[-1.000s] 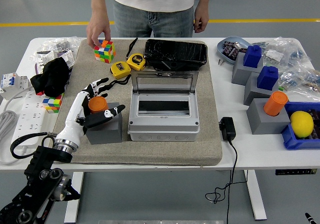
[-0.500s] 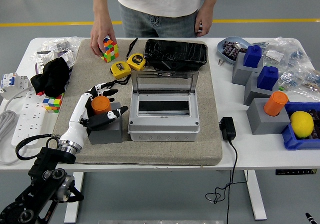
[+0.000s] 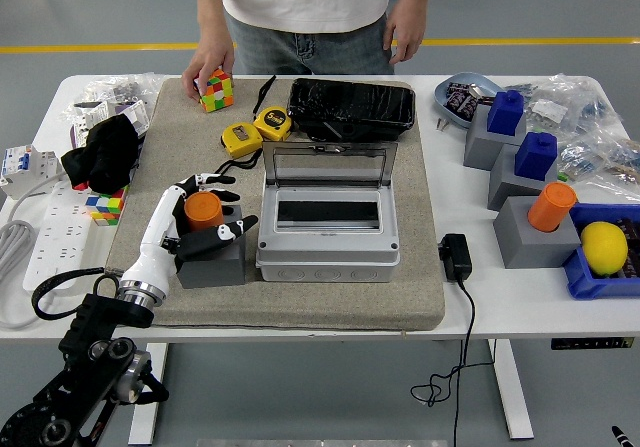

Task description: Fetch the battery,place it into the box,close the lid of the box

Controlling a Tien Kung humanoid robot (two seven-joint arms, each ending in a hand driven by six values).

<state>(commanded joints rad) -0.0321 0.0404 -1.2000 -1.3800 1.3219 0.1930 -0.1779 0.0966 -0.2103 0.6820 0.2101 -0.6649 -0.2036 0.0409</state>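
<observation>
One hand is at work: our left hand [image 3: 197, 219] sits at the orange battery [image 3: 203, 209], which stands upright in a grey block [image 3: 212, 256] just left of the grey box [image 3: 328, 214]. The fingers [image 3: 205, 180] are curled loosely around the battery's far side and the thumb reaches across the block's top on the near side, but we cannot say they are clamped on it; the battery is not lifted out of its seat. Over the last second the hand has crept a little toward the box and the fingers have drawn closer around the orange cylinder, which we read as the grasp closing, not the lift beginning. The right hand is out of view.

The box lies open, its clear lid [image 3: 330, 164] tilted up on the side away from us, with a dark slot showing inside. So the fetch is not yet done, and placing and closing are both ahead.

Beyond the box, to its far left, a person's hand [image 3: 208, 67] rests on a colourful cube [image 3: 216, 90]; that cube has been turned and shifted slightly in the same second, well apart from our hand. Two yellow tape measures [image 3: 255, 130] lie between the cube and the box on the mat covering the counter [image 3: 520, 287].
</observation>
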